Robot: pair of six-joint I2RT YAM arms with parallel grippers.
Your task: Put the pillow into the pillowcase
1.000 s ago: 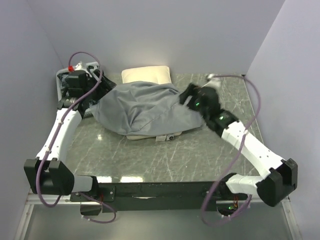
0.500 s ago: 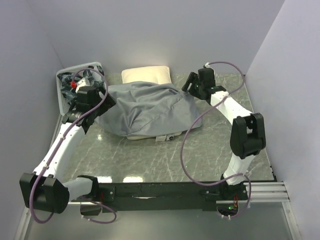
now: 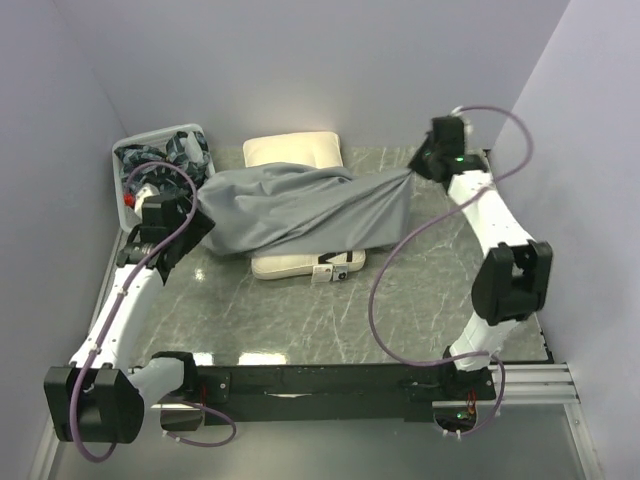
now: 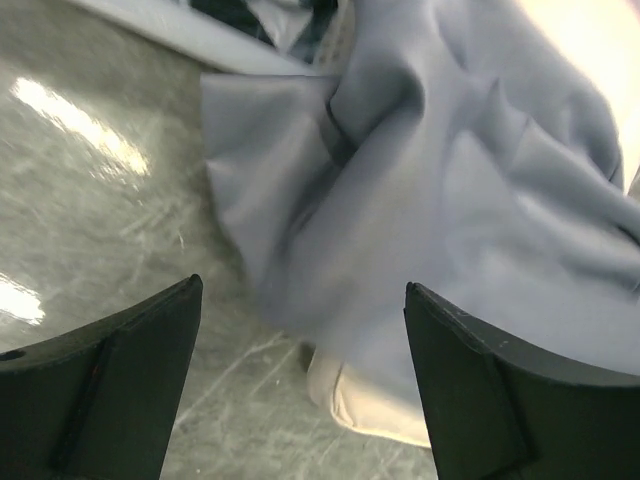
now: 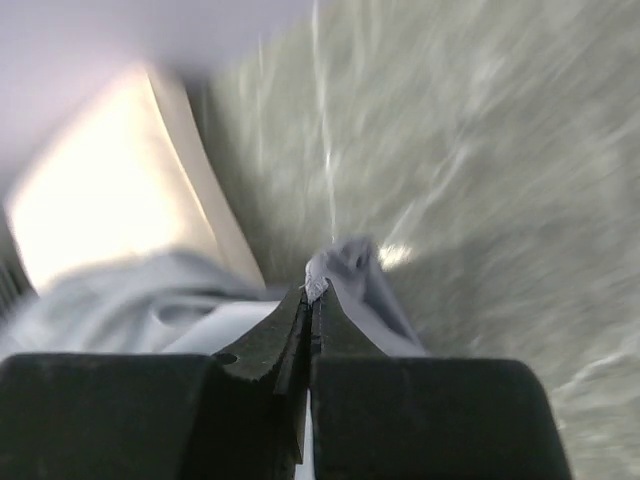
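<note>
Right gripper (image 5: 312, 300) pinches only a thin corner of the pillowcase (image 3: 300, 205) & left gripper (image 4: 300, 300) gapes wide, empty, over its other end, so cloth could slip out or slide off the pillow (image 3: 300, 265) beneath w/o opening.

We note: pillowcase (image 3: 300, 205) grey cloth, matt, wrinkled; pillow (image 3: 285, 267) cream fabric, soft-looking; bench (image 3: 300, 310) marble-look, smooth, glossy, glare patches; left gripper (image 4: 302, 290) fingers (image 4: 110, 390) black, matt, plastic by our eye; basket (image 3: 160, 136) white plastic, perforated wall.
</note>
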